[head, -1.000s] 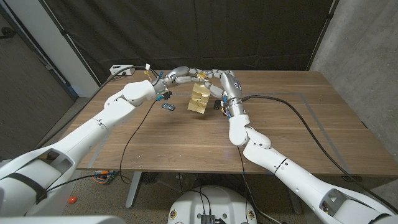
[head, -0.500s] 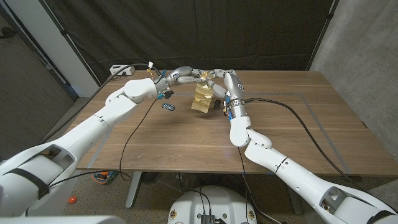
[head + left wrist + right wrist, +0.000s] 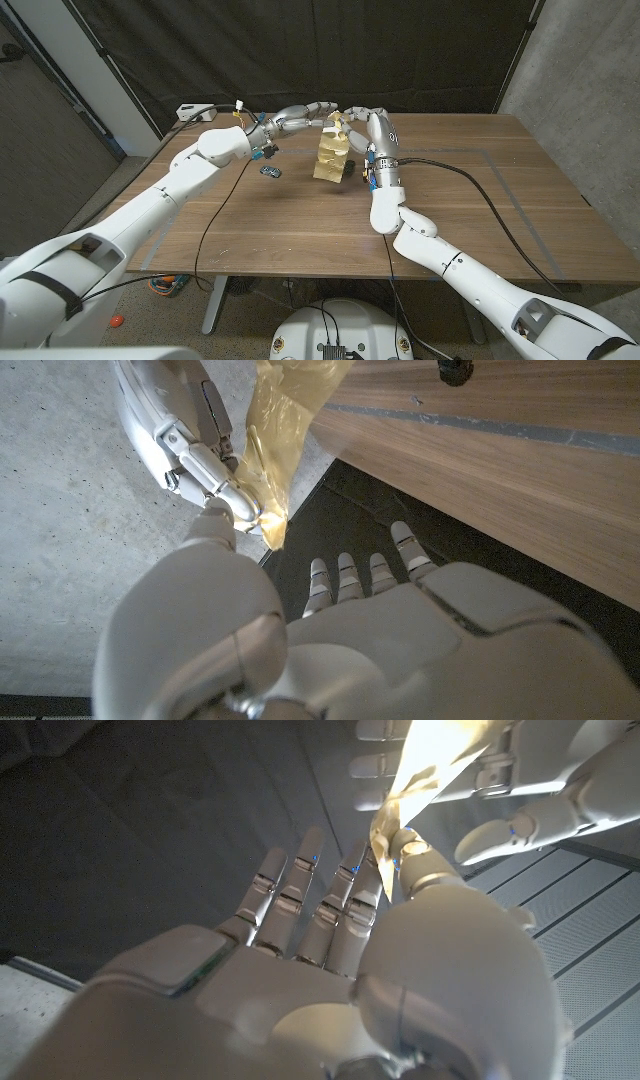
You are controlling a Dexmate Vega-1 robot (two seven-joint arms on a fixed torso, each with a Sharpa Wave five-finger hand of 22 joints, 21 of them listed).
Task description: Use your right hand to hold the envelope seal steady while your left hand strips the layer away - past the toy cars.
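Observation:
A gold padded envelope point(image 3: 331, 157) hangs upright above the table's far middle. My right hand point(image 3: 372, 128) pinches its top edge from the right, thumb against the gold film point(image 3: 420, 770), other fingers spread. My left hand point(image 3: 302, 115) reaches in from the left and is open beside the same top edge point(image 3: 285, 420), with my right hand's fingers point(image 3: 195, 440) just beside it. One small dark toy car point(image 3: 270, 172) sits on the table left of the envelope. A second dark car point(image 3: 349, 170) shows just behind the envelope's lower right.
The wooden table point(image 3: 450, 215) spreads wide in front of and to the right of the envelope. Black cables cross it, one point(image 3: 215, 215) from the left arm and one point(image 3: 480, 185) from the right. A white power strip point(image 3: 195, 113) lies at the far left corner.
Both hands and the envelope have shifted a little higher. The envelope now hangs more upright, its top pulled up between the hands.

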